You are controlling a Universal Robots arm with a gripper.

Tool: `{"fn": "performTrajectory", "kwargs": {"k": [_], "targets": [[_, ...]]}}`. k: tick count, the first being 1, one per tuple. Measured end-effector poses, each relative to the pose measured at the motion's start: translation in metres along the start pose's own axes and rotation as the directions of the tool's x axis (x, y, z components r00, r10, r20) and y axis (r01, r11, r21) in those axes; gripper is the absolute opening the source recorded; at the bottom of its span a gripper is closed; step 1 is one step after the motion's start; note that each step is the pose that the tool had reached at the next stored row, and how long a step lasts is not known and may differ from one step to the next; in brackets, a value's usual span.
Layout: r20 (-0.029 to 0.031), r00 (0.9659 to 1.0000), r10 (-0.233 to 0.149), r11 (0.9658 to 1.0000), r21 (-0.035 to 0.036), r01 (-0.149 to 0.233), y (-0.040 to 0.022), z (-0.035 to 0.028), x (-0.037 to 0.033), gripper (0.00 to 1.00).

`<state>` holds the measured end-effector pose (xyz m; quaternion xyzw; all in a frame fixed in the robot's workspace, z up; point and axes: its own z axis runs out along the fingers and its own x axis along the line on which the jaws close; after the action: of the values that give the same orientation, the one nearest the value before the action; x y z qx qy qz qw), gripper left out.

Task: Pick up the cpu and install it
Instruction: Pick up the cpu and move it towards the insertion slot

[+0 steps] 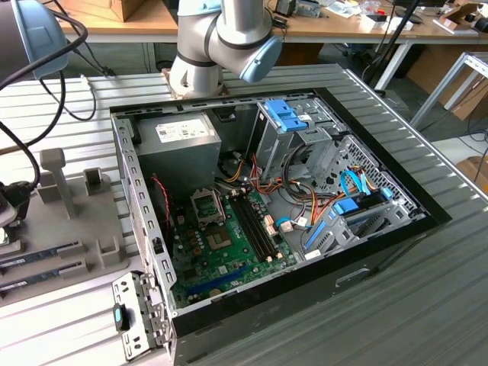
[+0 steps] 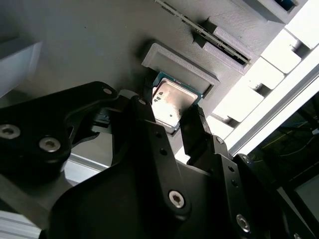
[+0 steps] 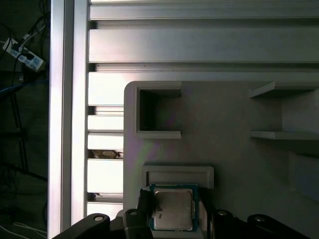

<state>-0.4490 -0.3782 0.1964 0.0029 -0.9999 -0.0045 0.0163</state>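
Gripper is down over the grey holder; its fingers are pulled in narrow, pinching the cpu by two opposite edges; cpu lies flat, shiny side up, right against the holder's raised lip; holder sits at the exterior view's left, open computer case mid-frame.

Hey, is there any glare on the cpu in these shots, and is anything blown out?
Second wrist view: a bright glare patch washes the cpu lid, the gripper is a dark silhouette, and the slotted table is blown out. First wrist view: the cpu reads evenly lit, while the slotted table glows white. Exterior view: even light.
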Motion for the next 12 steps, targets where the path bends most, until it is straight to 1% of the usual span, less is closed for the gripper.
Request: {"fn": "performTrajectory", "kwargs": {"k": [3, 5, 12], "targets": [[0.0, 1.0, 0.0, 1.0, 0.0, 0.0, 0.0, -0.0001, 0.0, 0.47], [0.0, 1.0, 0.0, 1.0, 0.0, 0.0, 0.0, -0.0035, 0.0001, 0.47], [0.0, 1.0, 0.0, 1.0, 0.0, 0.0, 0.0, -0.0044, 0.0001, 0.47]]}}
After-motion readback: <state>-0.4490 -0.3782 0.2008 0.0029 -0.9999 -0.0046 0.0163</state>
